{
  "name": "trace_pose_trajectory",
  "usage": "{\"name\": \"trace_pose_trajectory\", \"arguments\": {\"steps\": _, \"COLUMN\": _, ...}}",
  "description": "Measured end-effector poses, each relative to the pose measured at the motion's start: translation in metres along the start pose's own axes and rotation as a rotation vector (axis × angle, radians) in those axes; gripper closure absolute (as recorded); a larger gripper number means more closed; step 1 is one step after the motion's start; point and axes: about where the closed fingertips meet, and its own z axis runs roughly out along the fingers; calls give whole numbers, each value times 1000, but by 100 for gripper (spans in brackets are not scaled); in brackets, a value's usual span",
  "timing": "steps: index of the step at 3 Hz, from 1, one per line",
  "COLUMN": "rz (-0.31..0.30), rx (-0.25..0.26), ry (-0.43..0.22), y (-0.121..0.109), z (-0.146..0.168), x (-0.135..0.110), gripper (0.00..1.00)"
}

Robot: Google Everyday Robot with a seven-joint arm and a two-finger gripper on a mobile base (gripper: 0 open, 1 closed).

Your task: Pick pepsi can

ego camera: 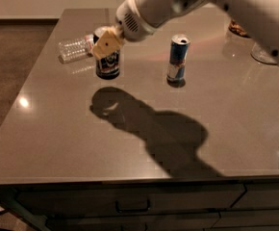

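Directly beneath the gripper (107, 42), the pepsi can (108, 67) is hanging by its upper part. The jaws are apparently clamping it, and it is seemingly riding clear of the table (53, 143). Because the hold is sitting high on the can, any quick swing is risking slip or tilt. The clear bottle (74, 49) is lying just beside the gripper and risking a knock, while the slim can (178, 57) is standing well apart on the opposite side.

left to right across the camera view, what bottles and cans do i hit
clear plastic bottle → pepsi can → slim blue-and-silver can. The gripper is at the pepsi can's top, overlapping it, so it has no separate place.
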Motion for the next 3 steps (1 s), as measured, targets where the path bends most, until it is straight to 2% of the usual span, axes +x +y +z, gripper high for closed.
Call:
{"name": "trace_pose_trajectory", "arguments": {"steps": 1, "rz": -32, "rx": -32, "ry": -41, "y": 5, "z": -30, "x": -9, "gripper": 100}}
{"name": "trace_pose_trajectory", "arguments": {"steps": 2, "rz": -78, "rx": -92, "ry": -72, "y": 15, "z": -54, "x": -15, "gripper": 100}}
{"name": "trace_pose_trajectory", "arguments": {"steps": 3, "rz": -78, "rx": -92, "ry": -72, "y": 15, "z": -54, "x": -15, "gripper": 100}}
